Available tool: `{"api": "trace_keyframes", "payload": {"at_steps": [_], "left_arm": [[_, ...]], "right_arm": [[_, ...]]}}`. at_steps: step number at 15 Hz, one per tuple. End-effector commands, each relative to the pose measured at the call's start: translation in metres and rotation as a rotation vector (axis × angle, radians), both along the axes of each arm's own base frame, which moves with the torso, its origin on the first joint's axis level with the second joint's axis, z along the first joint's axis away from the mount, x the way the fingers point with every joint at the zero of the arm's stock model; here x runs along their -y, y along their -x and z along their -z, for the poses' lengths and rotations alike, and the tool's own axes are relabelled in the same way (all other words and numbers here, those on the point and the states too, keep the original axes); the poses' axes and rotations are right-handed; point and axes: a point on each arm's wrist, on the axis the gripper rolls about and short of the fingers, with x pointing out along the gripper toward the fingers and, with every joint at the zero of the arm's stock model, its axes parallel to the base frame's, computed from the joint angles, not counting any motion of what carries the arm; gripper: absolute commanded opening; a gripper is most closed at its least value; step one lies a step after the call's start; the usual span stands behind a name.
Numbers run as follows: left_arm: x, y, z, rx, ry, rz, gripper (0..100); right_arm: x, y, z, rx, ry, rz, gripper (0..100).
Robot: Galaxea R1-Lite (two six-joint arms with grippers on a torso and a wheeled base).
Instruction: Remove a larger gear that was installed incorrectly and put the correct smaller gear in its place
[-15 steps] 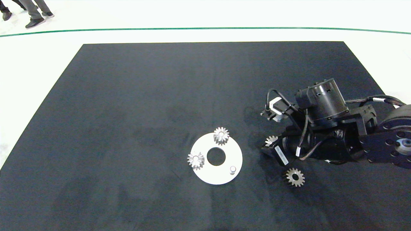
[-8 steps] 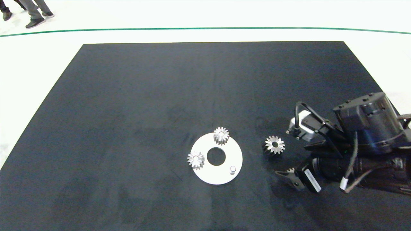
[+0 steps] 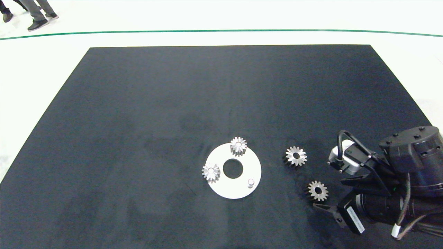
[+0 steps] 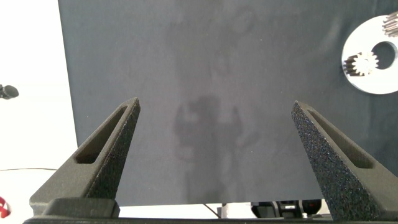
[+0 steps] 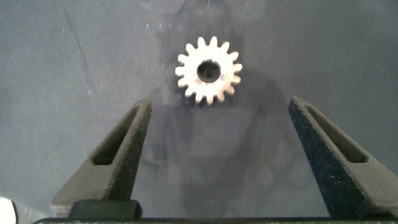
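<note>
On the dark tabletop [image 3: 138, 103], a white ring-shaped plate [image 3: 242, 188] serves as the landmark. Two small gears sit on pegs at the plate's rim: one [image 3: 238, 146] on the far edge, one [image 3: 211, 172] on the edge facing the picture's left. A third peg [image 3: 251, 182] on the near right of the plate stands bare.

Off the plate to its right lies the larger gear [image 3: 296, 156], flat on the mat, with flared pointed teeth. Nearer the camera and further right of the plate lies the smaller gear [image 3: 317, 191], also flat, apart from the larger one.

Compared with a second ago, the right arm has pulled back from over the larger gear toward the lower right corner. The larger gear, half hidden under the arm then, now lies fully uncovered. The smaller gear was covered half a second ago and is in plain sight again.

The right gripper [image 3: 327, 210] now sits just beyond the smaller gear, on the side away from the plate. Its jaws are spread wide and hold nothing; the wrist view shows the smaller gear [image 5: 208, 70] lying ahead of the fingertips, not between them.

The left gripper [image 4: 214, 155] hangs well left of the plate [image 4: 373, 65], jaws wide and empty.

A person's shoes [image 3: 38, 23] show on the white floor beyond the tabletop.
</note>
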Motion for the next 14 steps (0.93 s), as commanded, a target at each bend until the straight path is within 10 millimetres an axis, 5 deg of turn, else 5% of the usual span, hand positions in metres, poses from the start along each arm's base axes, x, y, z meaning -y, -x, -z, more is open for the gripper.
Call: {"api": "trace_keyframes", "payload": {"at_steps": [1,14], "left_arm": [[0.0,0.0,0.001,-0.005,-0.001,-0.001,100],[0.0,0.001,0.0,-0.004,-0.002,-0.001,100]], "right_arm": [[-0.007,-0.009,0.009,-0.011,0.008,-0.003,83],[-0.016,-0.022,0.019,-0.006,-0.004,-0.002,58]]}}
